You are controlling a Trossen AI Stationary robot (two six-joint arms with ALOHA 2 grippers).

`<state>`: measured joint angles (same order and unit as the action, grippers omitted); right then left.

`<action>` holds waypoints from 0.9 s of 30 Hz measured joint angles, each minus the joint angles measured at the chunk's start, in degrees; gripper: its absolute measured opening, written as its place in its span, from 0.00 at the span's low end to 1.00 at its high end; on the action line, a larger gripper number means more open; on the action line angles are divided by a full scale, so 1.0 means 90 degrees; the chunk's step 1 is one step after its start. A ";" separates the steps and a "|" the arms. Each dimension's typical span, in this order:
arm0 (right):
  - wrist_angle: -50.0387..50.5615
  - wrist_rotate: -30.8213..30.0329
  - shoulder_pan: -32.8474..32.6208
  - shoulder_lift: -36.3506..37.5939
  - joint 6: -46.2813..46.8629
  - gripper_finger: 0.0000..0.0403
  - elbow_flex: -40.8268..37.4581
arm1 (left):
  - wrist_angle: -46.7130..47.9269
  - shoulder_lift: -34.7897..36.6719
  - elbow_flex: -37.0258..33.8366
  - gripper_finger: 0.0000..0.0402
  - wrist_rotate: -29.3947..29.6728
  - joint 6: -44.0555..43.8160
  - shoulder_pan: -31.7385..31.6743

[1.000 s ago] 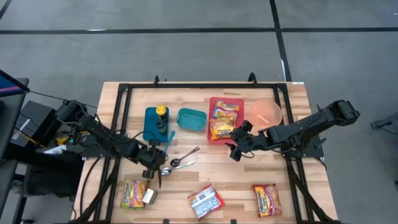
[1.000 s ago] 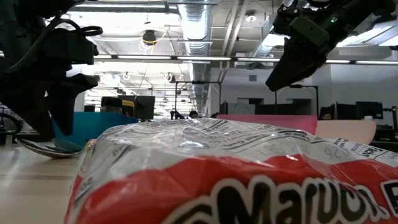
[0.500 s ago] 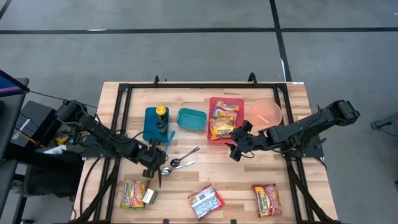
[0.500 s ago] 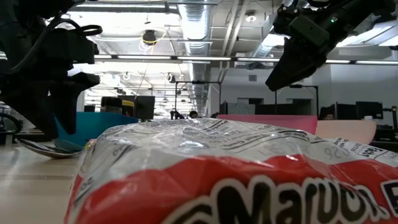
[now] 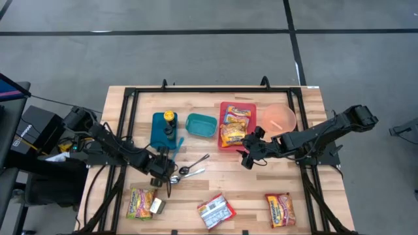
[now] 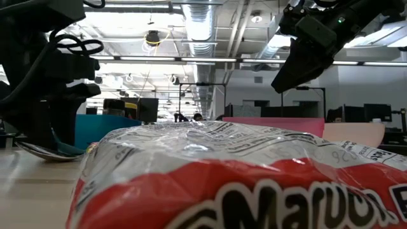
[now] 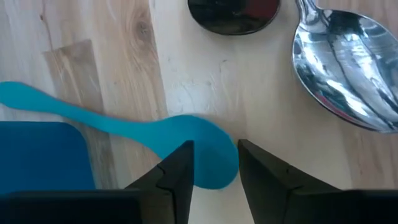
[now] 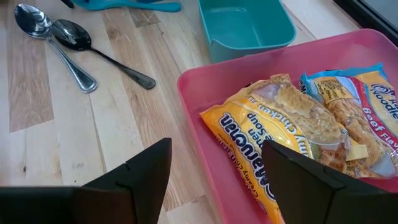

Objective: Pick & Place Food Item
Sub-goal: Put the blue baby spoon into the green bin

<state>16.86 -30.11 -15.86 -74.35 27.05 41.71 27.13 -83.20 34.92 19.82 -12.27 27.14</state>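
Pale wood table [image 5: 215,179] carries a pink tray [image 5: 227,109] near its middle, holding two noodle packets [image 8: 292,140], glossy and crinkled. The right gripper [image 5: 245,158] hangs released just beside that tray, arm stretched inward. The left gripper [image 7: 214,165] points down over a teal spoon [image 7: 186,140], fingers narrowly apart; only its wrist view shows this, and whether they touch it is unclear.
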 joint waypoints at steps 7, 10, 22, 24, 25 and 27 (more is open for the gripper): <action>-0.0002 0.0000 0.0000 0.0000 0.0000 0.61 0.0000 | -0.0009 -0.0006 -0.0007 0.22 0.0199 0.0000 -0.0007; -0.0002 0.0000 0.0000 0.0000 0.0000 0.61 0.0000 | -0.0011 -0.0007 -0.0007 0.19 0.0199 0.0000 -0.0007; -0.0007 0.0000 0.0000 0.0000 0.0000 0.61 0.0000 | -0.0026 -0.0004 -0.0007 0.05 0.0273 0.0000 -0.0007; -0.0007 0.0000 0.0000 0.0000 0.0000 0.61 0.0000 | -0.0026 -0.0004 -0.0007 0.05 0.0368 -0.0005 -0.0007; -0.0007 0.0000 0.0000 0.0000 0.0000 0.61 0.0000 | -0.0031 -0.0004 -0.0007 0.05 0.0378 -0.0005 -0.0007; -0.0007 0.0000 0.0000 0.0002 0.0000 0.61 0.0000 | -0.0053 -0.0006 -0.0007 0.05 0.0376 -0.0001 -0.0007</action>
<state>16.80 -30.11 -15.86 -74.33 27.05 41.71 26.65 -83.26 34.85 23.20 -12.29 27.07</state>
